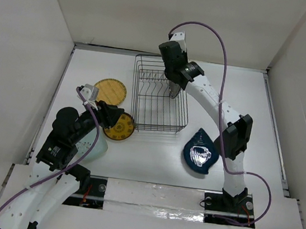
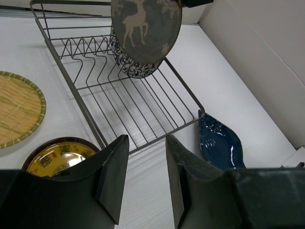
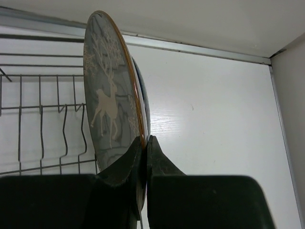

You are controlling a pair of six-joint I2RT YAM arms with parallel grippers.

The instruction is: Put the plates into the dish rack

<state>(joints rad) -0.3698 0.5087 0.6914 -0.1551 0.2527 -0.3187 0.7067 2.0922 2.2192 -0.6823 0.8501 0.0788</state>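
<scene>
Fingers (image 3: 121, 167) of the right claw (image 3: 145, 140) are pressed together on the upper rim of the grey plate (image 3: 107, 105), the one with a white deer. The plate is held upright above the rack (image 1: 135, 89), at the rack's far right part. Just behind it stands a white-and-blue plate (image 2: 129, 67) among the upright wires. Whether the two plates touch, I cannot tell.

The rack sits by the middle of the far edge of the worktop (image 1: 244, 104). Its upright wires to the left of the two plates are free, and its flat wire floor toward the near edge is open. Bare white surface lies between the rack and the right edge.

The left claw (image 2: 143, 181) is spread apart with nothing between its fingers and hovers by the rack's near left corner, over a dark plate (image 1: 120, 127) with a yellow pattern. A yellow woven plate (image 1: 110, 91) lies left of the rack, and a navy leaf dish (image 1: 200, 153) lies near its right corner.

From above, the grey plate shows only as a thin edge under the right claw. A pale plate (image 1: 98, 143) is mostly covered by the left arm. The grey plate's bottom does not rest between the wires.
</scene>
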